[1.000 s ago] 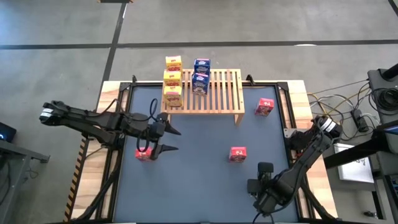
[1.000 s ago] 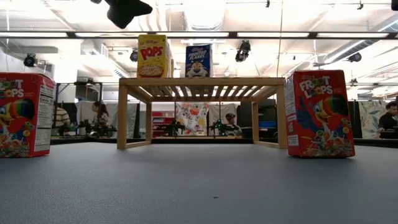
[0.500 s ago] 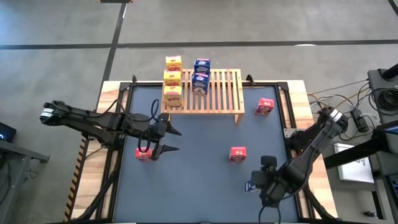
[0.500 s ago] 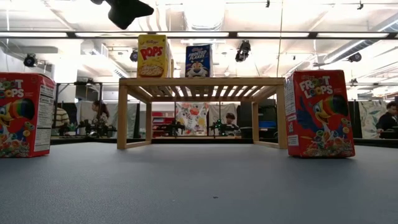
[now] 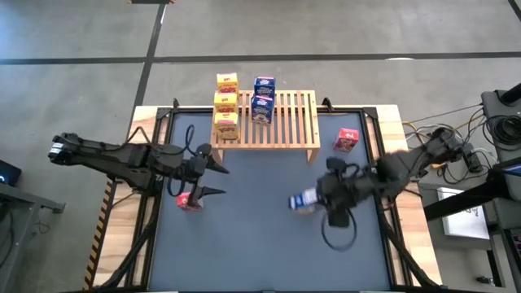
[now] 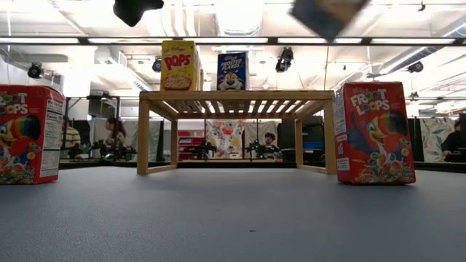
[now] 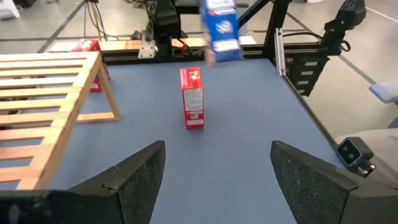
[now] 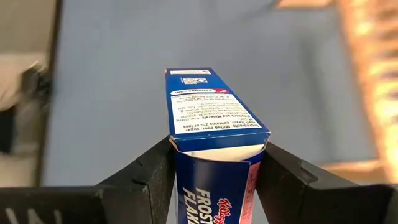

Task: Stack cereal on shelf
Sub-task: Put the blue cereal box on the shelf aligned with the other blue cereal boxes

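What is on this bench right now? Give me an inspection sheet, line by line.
Surface: blue-grey mat, bare along the front.
Job's things: wooden shelf holds three yellow boxes and two blue boxes; three red boxes stand on the mat.
Clutter: nothing seen.
Tools: left tool open, over one red box; right tool shut on a third blue box, held above the mat.
Cables: bundle off the table's right edge.
Surroundings: concrete floor; people far behind.
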Motion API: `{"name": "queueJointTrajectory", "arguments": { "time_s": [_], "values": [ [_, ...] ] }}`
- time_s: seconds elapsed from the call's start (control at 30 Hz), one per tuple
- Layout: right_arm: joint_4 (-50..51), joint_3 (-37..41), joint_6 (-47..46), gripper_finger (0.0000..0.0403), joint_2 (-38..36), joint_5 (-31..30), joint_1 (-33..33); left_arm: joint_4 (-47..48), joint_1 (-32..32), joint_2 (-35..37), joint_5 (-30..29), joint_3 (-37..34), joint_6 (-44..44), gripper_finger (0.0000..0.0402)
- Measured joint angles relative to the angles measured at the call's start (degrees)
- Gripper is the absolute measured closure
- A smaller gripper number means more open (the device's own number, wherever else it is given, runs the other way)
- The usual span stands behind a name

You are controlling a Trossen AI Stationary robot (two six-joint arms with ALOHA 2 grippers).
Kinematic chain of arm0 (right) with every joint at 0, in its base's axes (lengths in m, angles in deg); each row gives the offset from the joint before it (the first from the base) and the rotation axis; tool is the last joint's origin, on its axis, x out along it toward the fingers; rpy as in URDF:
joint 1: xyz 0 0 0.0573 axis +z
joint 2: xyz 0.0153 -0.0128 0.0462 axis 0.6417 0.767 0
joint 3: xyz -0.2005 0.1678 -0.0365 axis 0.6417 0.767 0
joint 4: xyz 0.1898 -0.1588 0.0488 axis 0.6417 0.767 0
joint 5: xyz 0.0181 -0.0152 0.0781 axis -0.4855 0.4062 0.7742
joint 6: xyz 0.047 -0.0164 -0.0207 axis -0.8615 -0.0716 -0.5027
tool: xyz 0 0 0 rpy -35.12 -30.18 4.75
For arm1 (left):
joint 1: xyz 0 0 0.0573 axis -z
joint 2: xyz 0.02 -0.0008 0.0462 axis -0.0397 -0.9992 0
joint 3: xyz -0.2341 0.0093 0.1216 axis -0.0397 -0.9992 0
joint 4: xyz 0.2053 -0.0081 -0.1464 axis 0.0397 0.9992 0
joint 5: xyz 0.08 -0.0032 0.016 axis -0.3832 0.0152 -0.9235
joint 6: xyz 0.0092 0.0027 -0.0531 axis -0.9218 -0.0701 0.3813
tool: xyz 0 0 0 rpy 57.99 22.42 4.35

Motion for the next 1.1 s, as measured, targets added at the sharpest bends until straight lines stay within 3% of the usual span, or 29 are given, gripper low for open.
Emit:
{"name": "queueJointTrajectory", "arguments": {
  "time_s": [0.23, 0.4, 0.53, 0.73, 0.9, 1.1],
  "values": [
    [-1.26, -9.58, 16.78, 0.0225, 5.38, -0.55, -14.07, 1.81, 0.0, 0.77, -1.18, -0.01, -0.63, 0.0126],
    [-0.19, -18.47, 25.84, 0.0225, 12.12, 6.08, -23.33, 3.2, 0.0, 1.01, -1.18, -0.02, -0.63, 0.0126],
    [2.71, -26.25, 31.73, 0.0225, 17.88, 6.49, -28.72, 5.04, 0.0, 1.13, -1.18, -0.02, -0.56, 0.0126],
    [4.64, -34.73, 40.14, 0.0225, 26.03, 6.54, -33.9, 7.39, 0.0, 2.23, -1.18, -0.04, -0.41, 0.0126],
    [12.18, -43.37, 42.94, 0.0225, 32.21, 6.56, -36.76, 8.2, 0.0, 3.34, -1.18, -0.04, -0.17, 0.0126],
    [12.28, -43.86, 45.38, 0.0225, 33.6, 6.6, -38.37, 8.36, 0.0, 3.82, -1.2, -0.04, -0.17, 0.0126]
  ]
}}
